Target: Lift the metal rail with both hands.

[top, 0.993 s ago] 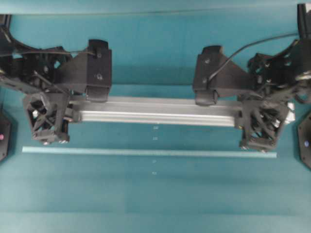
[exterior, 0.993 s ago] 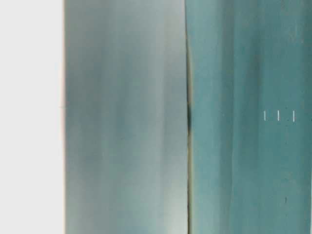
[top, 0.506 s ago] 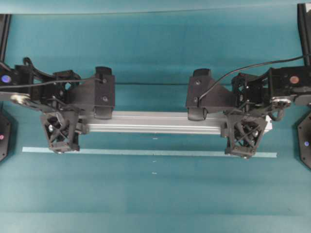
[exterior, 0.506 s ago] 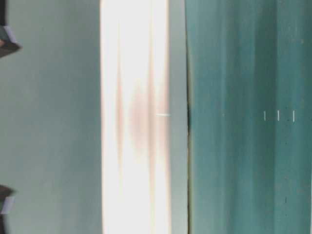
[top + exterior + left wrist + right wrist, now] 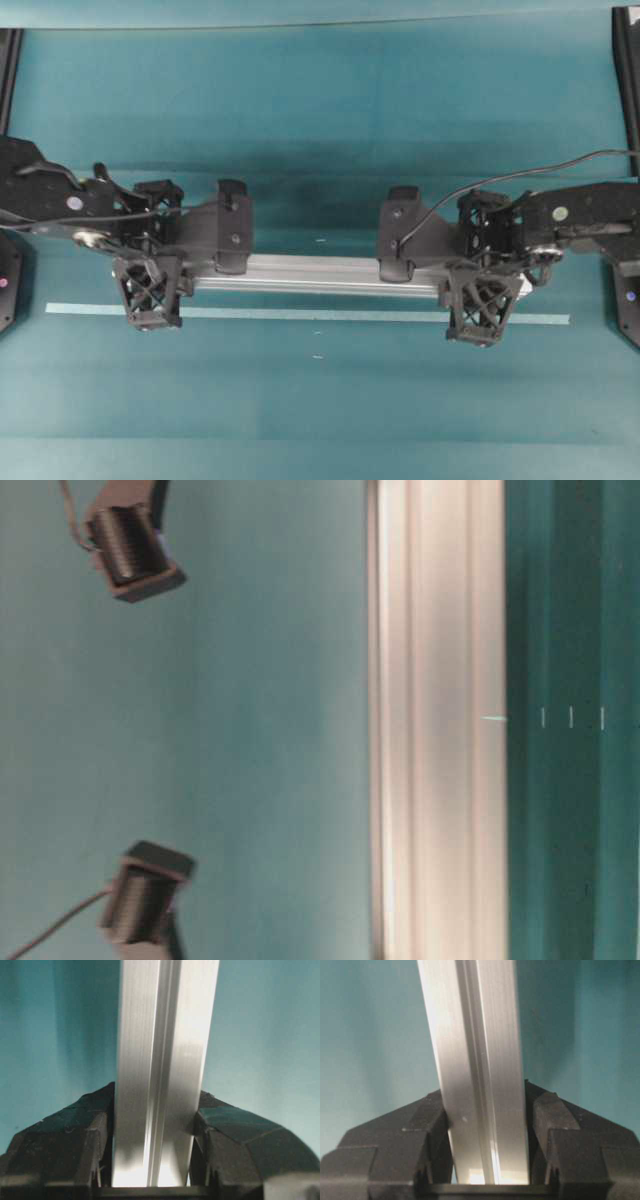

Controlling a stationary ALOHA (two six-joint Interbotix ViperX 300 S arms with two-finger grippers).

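Lowered since earlier, metal rail spans between clamping left hand and right hand.

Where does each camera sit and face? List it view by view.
Overhead: above the table, facing down; both arms, left gripper, right gripper, metal rail, tape strip.
Table-level: low, image turned sideways; rail.
Left wrist: along the rail, fingers clamping it.
Right wrist: likewise.
Shared: the rail.
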